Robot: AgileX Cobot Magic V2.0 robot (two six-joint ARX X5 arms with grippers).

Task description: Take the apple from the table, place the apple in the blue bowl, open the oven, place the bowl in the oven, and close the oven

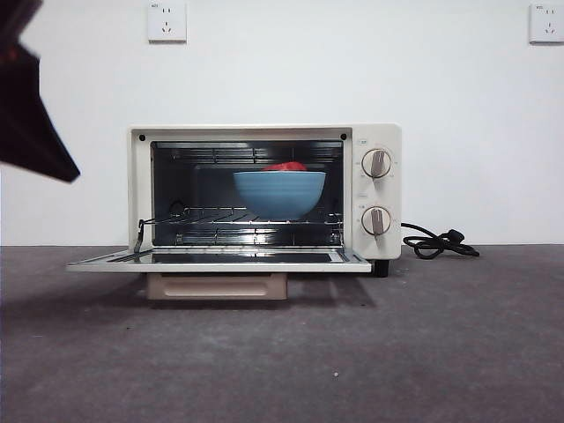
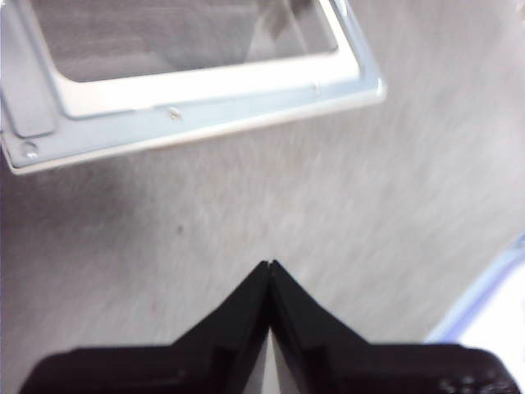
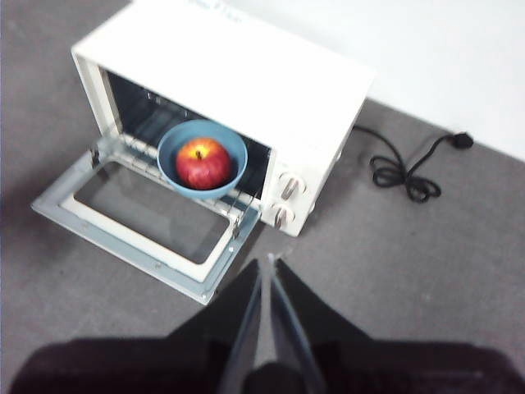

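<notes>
**Bowl and apple inside the open oven**

On the desk [image 1: 441, 352] the oven [image 3: 246, 90] stands with its door [image 1: 220, 258] folded flat. The blue bowl [image 1: 279, 194] sits on the rack, holding the apple [image 3: 203, 163]. The left hand [image 2: 270, 267] and right hand [image 3: 264, 271] are both clenched and empty, above the desk.

Dark grey table [image 1: 441, 352] is carrying the cream oven [image 1: 264, 194], its door [image 1: 220, 259] lying open, black cord [image 1: 438, 242] trailing beside it.
</notes>
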